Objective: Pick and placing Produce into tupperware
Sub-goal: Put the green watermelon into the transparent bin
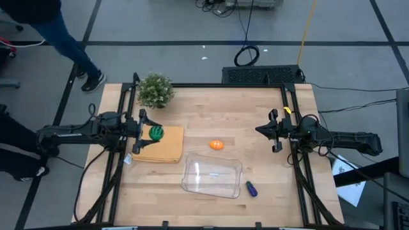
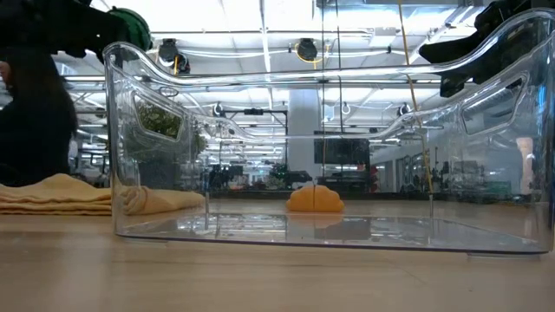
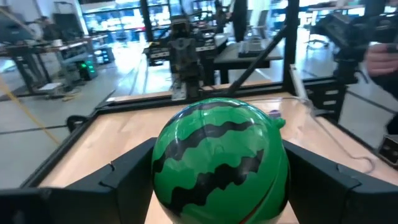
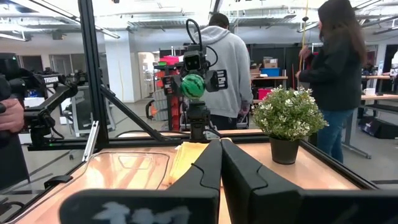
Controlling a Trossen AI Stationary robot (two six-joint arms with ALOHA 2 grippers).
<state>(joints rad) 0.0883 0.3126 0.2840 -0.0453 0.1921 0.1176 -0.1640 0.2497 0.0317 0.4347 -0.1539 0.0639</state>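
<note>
Left jaws (image 1: 153,133) pinch green striped ball (image 1: 156,133) above tan pad's (image 1: 167,148) edge; right jaws (image 1: 263,131) pressed together.

A robotics lab: a wooden desk (image 1: 211,115) inside a black frame (image 1: 293,128), cables (image 1: 246,54) on the grey floor (image 1: 160,25), benches with gear behind, ceiling strip lights (image 2: 260,39), two people (image 4: 227,62) standing nearby.

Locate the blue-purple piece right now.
In the high view the blue-purple piece lies on the table, just off the tupperware's near right corner, on the right arm's side; no gripper is near it.
</note>
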